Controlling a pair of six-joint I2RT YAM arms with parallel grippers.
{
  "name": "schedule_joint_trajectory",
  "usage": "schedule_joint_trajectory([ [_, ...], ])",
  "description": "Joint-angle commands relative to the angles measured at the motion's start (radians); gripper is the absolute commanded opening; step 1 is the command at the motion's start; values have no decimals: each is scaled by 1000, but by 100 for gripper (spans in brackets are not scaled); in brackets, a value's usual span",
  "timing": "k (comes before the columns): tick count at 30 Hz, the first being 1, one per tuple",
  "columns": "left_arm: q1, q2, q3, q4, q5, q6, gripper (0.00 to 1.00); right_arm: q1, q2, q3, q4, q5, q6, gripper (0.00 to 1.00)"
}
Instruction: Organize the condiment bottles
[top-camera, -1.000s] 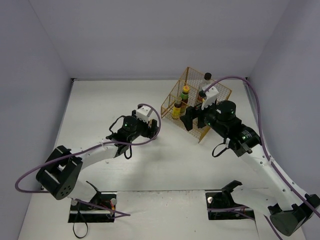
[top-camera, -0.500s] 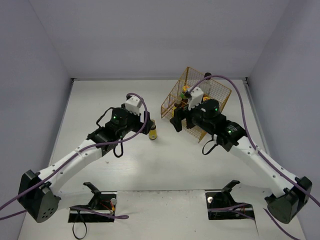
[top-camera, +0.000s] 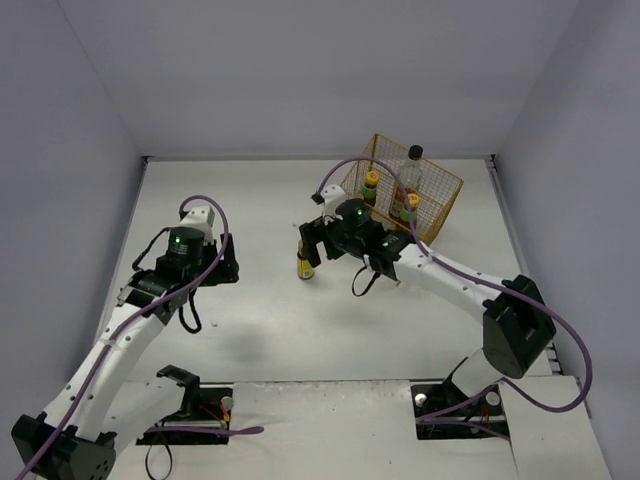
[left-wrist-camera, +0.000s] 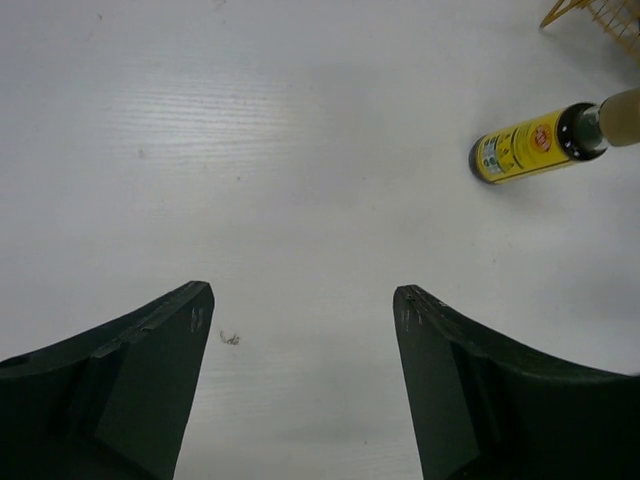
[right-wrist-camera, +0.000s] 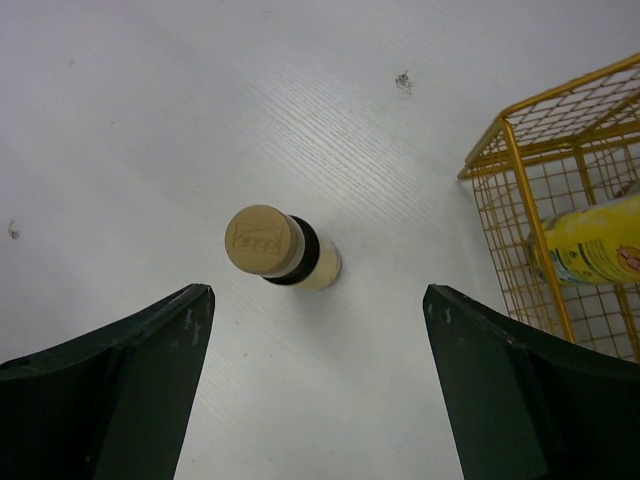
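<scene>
From above, a white table (top-camera: 260, 200) sits inside pale walls. The left arm (top-camera: 130, 325) reaches up the left side. Its jaws hang apart over bare table, holding nothing, well apart from every bottle. The right arm (top-camera: 450, 285) stretches leftward across the middle. Its jaws are also apart and empty, poised just beside a small bottle (top-camera: 305, 265) with a yellow label that stands upright on the table. Behind and to the right stands a yellow wire basket (top-camera: 440, 205). Inside it are a tall clear bottle (top-camera: 413, 168) with a black cap and two shorter bottles with coloured caps, one at the left (top-camera: 370, 184) and one at the front (top-camera: 410, 206). Other bottles cannot be made out from here.

From the left wrist, two dark jaws stand wide apart at the bottom edge with only white table (left-wrist-camera: 300, 150) between them. Far off at the upper right is the small bottle (left-wrist-camera: 525, 150), showing its yellow label and pale tan cap. A corner of the wire basket (left-wrist-camera: 600, 15) pokes in at the top right.

From the right wrist, the jaws are spread wide, gripping nothing. Ahead of them, in line with the gap and touching neither one, stands the small bottle (right-wrist-camera: 275, 245), seen from above with a round tan cap. At the right is the wire basket (right-wrist-camera: 515, 175), with a yellow-labelled bottle (right-wrist-camera: 590, 250) inside it.
</scene>
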Motion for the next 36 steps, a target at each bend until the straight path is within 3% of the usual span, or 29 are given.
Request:
schedule_joint_trajectory([
  [1, 8, -53, 37, -96, -63, 27, 72, 25, 41, 85, 128, 12, 7, 88],
  [12, 11, -113, 34, -161, -89, 47, 73, 36, 176, 126, 172, 9, 1, 76],
  [14, 11, -117, 34, -164, -88, 47, 73, 36, 181, 120, 180, 15, -1, 63],
  [15, 11, -118, 34, -164, -88, 48, 72, 36, 178, 117, 183, 16, -1, 49],
  [17, 11, -114, 39, -163, -87, 48, 73, 36, 167, 106, 189, 21, -4, 34],
  [18, 11, -114, 42, -161, -86, 53, 73, 36, 149, 103, 192, 32, -5, 21],
  [22, 11, -98, 59, -149, -81, 65, 73, 36, 78, 106, 171, 44, -33, 0],
  [36, 10, -37, 97, -114, -38, 73, 73, -47, -199, 240, -91, 263, -93, 0],
])
